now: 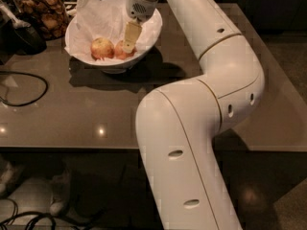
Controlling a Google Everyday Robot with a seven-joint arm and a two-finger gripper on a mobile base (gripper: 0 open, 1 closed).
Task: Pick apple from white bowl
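Note:
The white bowl, lined with crumpled white paper, stands at the back left of the brown table. Two apples lie in it. The reddish-orange apple is on the right, and a paler yellowish apple lies just left of it. My gripper reaches down into the bowl from above and sits right at the reddish apple, covering its right side. I cannot tell whether it touches the apple. My large white arm fills the middle and right of the view.
A glass jar of brown snacks stands left of the bowl, with a dark object in front of it. A black cable loops on the table's left. The table's front edge runs below, with floor and cables beneath.

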